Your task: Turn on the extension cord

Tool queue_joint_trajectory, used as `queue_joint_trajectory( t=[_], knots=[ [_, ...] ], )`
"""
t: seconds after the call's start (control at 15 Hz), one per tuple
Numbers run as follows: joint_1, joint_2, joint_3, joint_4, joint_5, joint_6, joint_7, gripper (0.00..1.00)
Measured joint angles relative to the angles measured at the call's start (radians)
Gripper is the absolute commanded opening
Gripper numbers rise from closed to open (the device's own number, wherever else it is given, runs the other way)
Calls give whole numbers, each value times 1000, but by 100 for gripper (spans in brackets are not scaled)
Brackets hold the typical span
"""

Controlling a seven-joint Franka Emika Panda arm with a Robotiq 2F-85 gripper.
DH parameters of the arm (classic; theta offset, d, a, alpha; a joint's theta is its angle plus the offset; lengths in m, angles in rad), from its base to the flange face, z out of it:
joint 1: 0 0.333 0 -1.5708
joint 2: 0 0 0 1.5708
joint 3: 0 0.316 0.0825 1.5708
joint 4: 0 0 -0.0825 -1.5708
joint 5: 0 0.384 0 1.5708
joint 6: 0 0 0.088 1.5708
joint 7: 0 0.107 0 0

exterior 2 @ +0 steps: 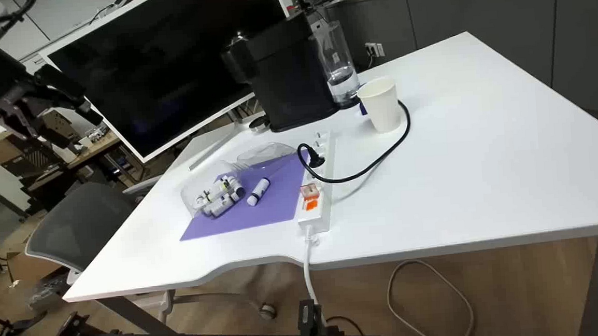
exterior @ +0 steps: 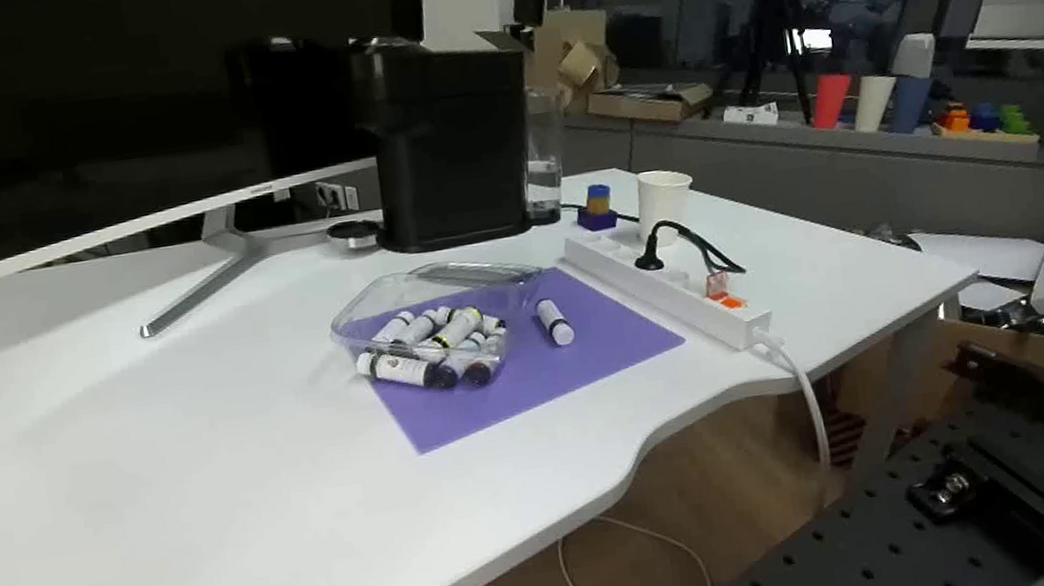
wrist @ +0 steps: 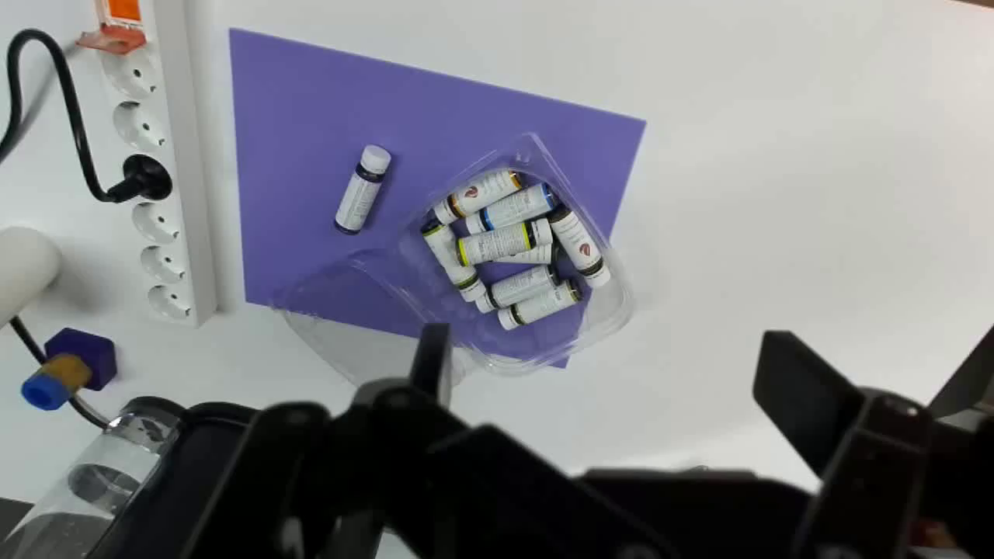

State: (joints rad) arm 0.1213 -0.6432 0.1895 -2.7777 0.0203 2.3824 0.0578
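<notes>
The gripper (wrist: 606, 344) hangs higher than the counter (exterior 2: 461, 194), its fingers (wrist: 804, 396) wide apart, well away from the extension cord (exterior: 648, 289). The extension cord, a white power strip, lies on the counter with its cable end near the curved cut-out of the front edge; its length runs toward the back edge. The white cable (exterior 2: 307, 276) crosses the front edge and drops below. The red-orange switch (exterior 2: 311, 205) is at the cable end, its translucent cover (exterior 2: 309, 190) raised; the switch position cannot be read. A black plug (exterior 2: 316, 160) is seated in the power strip. A white cup (exterior 2: 381, 106) stands between the power strip and the back-right corner.
</notes>
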Motion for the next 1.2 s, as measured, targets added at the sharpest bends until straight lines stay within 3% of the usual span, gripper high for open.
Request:
queue_joint_trajectory(
  t=[0.93,1.2],
  knots=[
    [0,1,-4,0,-2,0,0,100],
    [-23,-1,-75,0,-1,0,-8,100]
  ],
)
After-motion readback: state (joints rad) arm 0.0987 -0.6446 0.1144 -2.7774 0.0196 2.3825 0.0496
